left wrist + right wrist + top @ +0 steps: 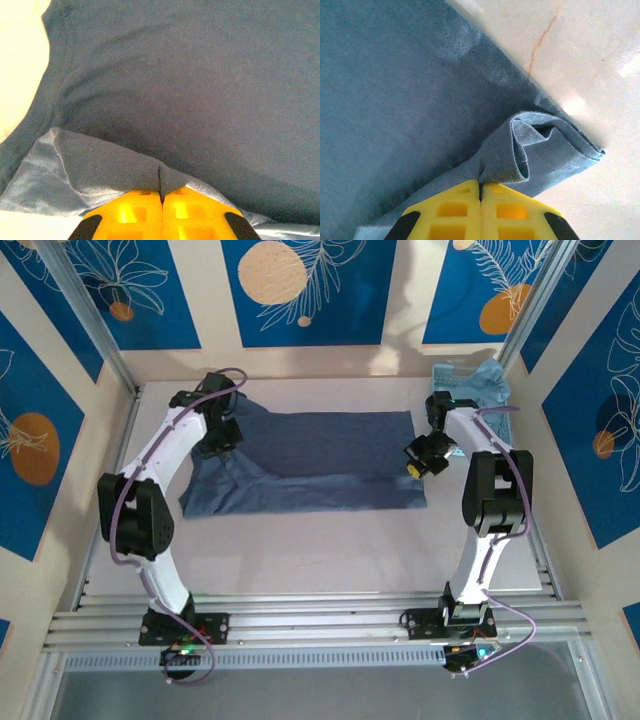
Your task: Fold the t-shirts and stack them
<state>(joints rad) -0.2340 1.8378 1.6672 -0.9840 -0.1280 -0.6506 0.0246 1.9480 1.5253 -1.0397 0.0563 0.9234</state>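
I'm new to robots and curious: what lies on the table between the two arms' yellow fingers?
The dark slate-blue t-shirt spans that stretch in the top external view; left fingers and right fingers each pinch its cloth.

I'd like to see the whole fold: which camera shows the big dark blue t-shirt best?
The top external view: nearly all of the large dark slate-blue cloth t-shirt shows there. The wrist views show close patches, pinched by the left hand and right hand.

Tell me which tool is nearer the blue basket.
Right. The right tool pinches the dark shirt at its edge near the basket; the left tool pinches its opposite end, farther away.
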